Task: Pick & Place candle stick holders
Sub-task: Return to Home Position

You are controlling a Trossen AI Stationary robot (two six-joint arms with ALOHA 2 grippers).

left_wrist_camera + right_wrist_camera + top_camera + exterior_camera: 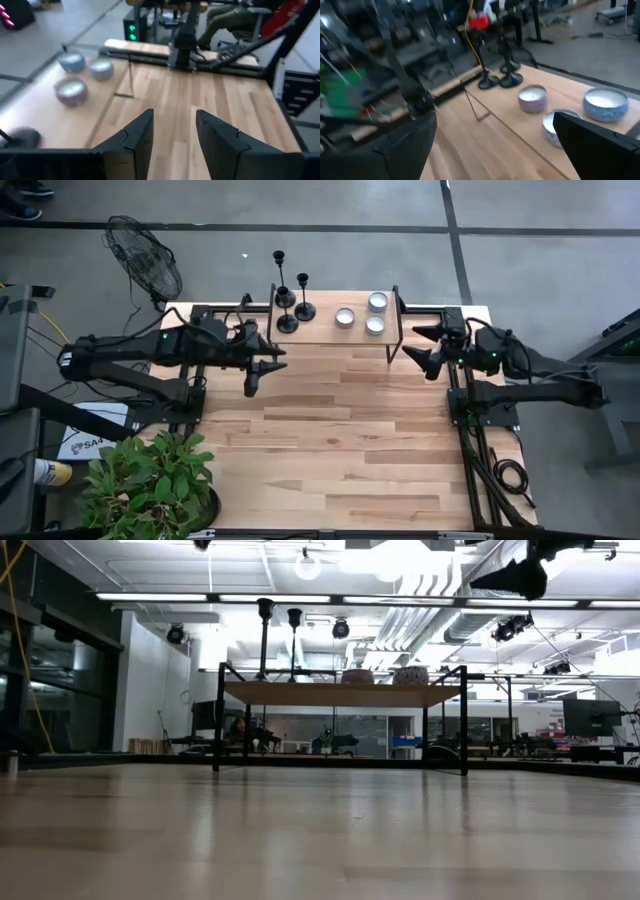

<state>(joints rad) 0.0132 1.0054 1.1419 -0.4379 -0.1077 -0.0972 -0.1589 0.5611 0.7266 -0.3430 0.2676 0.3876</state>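
Note:
Three black candle stick holders (288, 300) stand on their round bases on the left part of a raised wooden shelf (325, 330) at the table's far edge. They also show in the right wrist view (500, 75) and the low view (265, 635). My left gripper (262, 368) is open and empty. It hovers over the table just near of the shelf's left end, and its wrist view shows the gap between its fingers (174, 135). My right gripper (418, 348) is wide open and empty, as its wrist view shows (495, 145). It hovers by the shelf's right end.
Three candles in round tins (366, 315) sit on the shelf's right part and also show in the left wrist view (80, 75). The shelf has thin black metal legs (215, 720). A fan (145, 255) stands off the table's left side, and a potted plant is at the table's near left corner.

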